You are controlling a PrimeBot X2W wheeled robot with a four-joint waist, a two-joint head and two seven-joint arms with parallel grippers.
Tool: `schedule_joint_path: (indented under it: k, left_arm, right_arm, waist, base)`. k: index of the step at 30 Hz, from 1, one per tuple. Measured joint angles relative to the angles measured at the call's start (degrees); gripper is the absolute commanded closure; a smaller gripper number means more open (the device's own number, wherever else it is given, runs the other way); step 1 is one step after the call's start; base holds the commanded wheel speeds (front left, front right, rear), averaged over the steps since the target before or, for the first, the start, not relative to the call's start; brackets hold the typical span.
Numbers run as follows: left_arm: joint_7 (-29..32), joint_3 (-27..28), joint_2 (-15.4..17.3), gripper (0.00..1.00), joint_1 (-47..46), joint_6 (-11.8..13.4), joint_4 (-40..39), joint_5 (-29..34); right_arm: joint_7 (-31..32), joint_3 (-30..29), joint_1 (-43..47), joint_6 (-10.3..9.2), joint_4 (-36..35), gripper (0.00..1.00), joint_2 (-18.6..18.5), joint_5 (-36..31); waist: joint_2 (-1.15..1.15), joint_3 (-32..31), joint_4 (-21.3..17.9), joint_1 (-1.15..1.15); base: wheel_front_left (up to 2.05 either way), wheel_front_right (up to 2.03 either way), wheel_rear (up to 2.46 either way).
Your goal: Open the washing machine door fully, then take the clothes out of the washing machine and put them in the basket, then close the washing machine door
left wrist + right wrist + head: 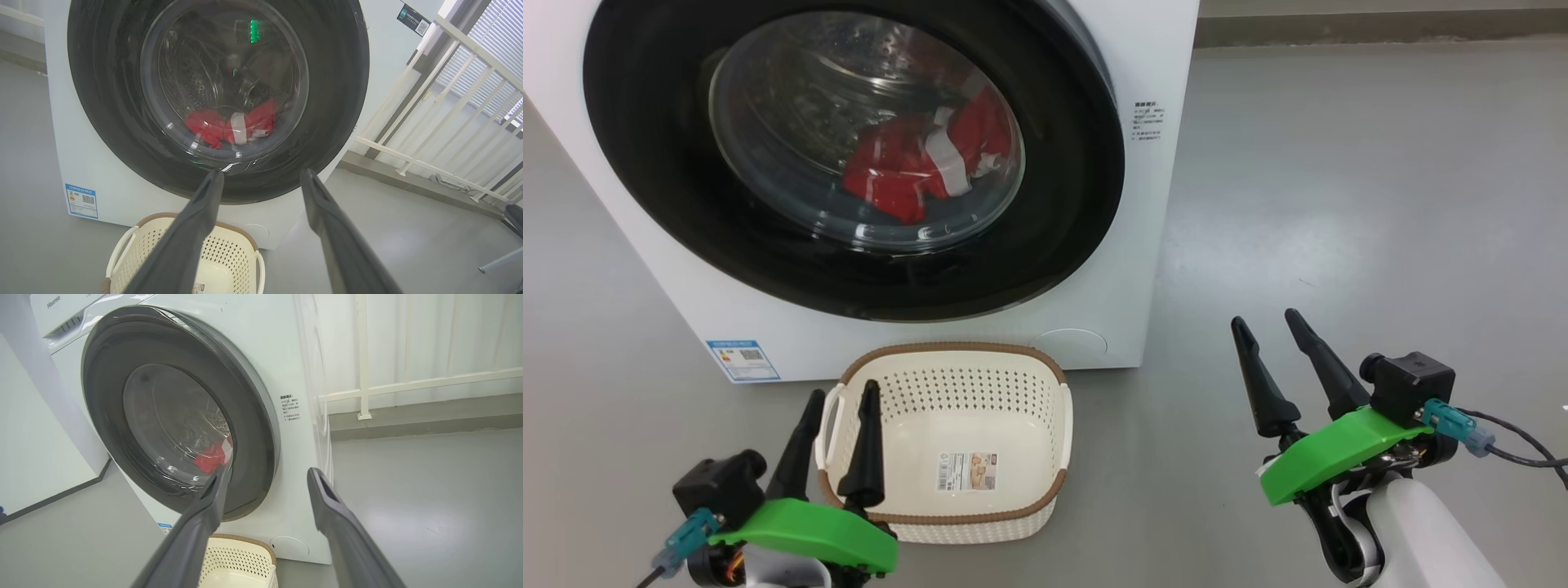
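Note:
The white washing machine (1143, 245) stands ahead with its black-rimmed round door (645, 163) against the front; in the right wrist view the door (102, 396) looks slightly ajar at its right edge. Red and white clothes (915, 163) lie in the drum behind the glass, as the clothes (229, 126) and the clothes (212, 457) in the wrist views show. The cream basket (980, 425) sits empty on the floor before the machine. My left gripper (843, 390) hovers open at the basket's left rim. My right gripper (1266, 318) is open over bare floor to the right.
Grey floor (1339, 204) spreads to the right of the machine. A white railing (449, 102) and a low kerb stand beyond the machine's right side. A blue label (743, 359) marks the machine's lower left corner.

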Motion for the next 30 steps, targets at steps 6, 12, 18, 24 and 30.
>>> schedule_joint_path:
  k: [6,12,18,24,30]
  left_arm:
    - [-1.0,-0.6,0.0,0.00,-0.1,0.7,0.7,2.9]
    - [-2.0,-0.7,0.1,0.00,-1.4,1.2,1.4,5.9]
    - [-3.0,-1.3,0.1,0.00,-2.0,1.8,2.5,8.8]
    - [-3.0,-1.3,0.1,0.00,-2.3,1.9,2.5,9.3]
    - [-3.0,-1.3,0.2,0.00,-2.3,2.3,2.2,9.3]
  right_arm:
    - [-1.0,0.4,-1.9,0.00,0.2,0.00,-0.3,-3.7]
    - [-2.0,0.8,-2.3,0.00,0.7,0.00,-0.7,-6.5]
    - [-3.0,2.2,-3.6,0.05,1.2,0.00,-0.8,-9.3]
    - [-3.4,2.2,-4.3,0.07,1.6,0.00,-0.9,-10.2]
    - [-3.4,2.2,-4.3,0.07,2.0,0.00,-0.9,-10.2]
  waist:
    - [0.00,0.0,0.0,0.00]
    - [0.00,0.0,-0.3,0.00]
    - [0.00,0.0,-0.4,0.00]
    - [0.00,0.1,-0.4,0.00]
    - [0.00,0.3,-0.3,0.00]
  base:
    - [0.00,0.00,0.00]
    - [0.00,0.00,0.00]
    - [0.00,0.00,0.00]
    - [0.00,0.00,0.00]
    - [0.00,0.00,0.00]
